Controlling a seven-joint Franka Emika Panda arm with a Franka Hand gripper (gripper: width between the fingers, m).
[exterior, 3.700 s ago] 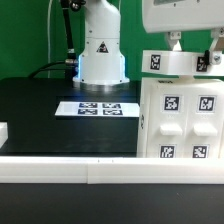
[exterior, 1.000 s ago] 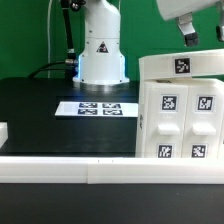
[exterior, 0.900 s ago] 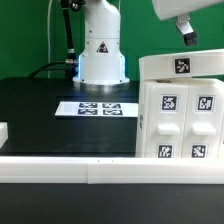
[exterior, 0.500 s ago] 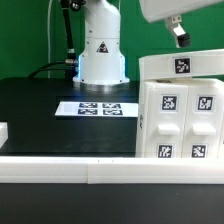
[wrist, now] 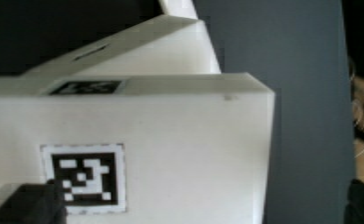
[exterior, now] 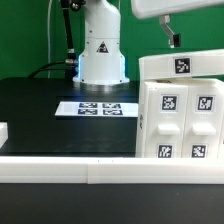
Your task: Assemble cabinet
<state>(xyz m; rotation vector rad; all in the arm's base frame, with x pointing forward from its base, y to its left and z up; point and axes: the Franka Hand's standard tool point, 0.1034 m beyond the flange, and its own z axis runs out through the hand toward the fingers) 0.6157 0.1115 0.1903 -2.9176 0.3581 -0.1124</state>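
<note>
1. The cabinet [exterior: 185, 120] was found standing at the worktop's [exterior: 40, 110] near corner on the exterior view's right, upright, with its tagged front turned toward the exterior camera.
2. A top panel [exterior: 180, 66] carrying one tag was seen lying across the upper side of the cabinet. It appeared to be touching the body below. Whether it was fully seated could not be told.
3. The gripper [exterior: 170, 40] was seen hanging above that top panel, apart from it and touching nothing. Two dark fingers were shown in the wrist view, wide apart, with a tagged white face of the cabinet [wrist: 161, 140] between them. Nothing was seen held, and the fingers were spread wide.
4. The work was judged to be far along. The big body was standing, two tagged front panels seemed to be in place, and the top seemed to have been set on.
5. What was left could be judged only in part. A small white piece [exterior: 3, 130] was cut off at the worktop's edge on the exterior view's left, well apart from the cabinet. Whether it was a part waiting to be fitted could not be told.
6. A last check or press on the top panel was judged the likeliest remaining step, since its fit was not shown clearly.
7. The marker board [exterior: 98, 108] was seen lying flat near the middle of the worktop, toward the far edge and just before the robot's base [exterior: 100, 50].
</note>
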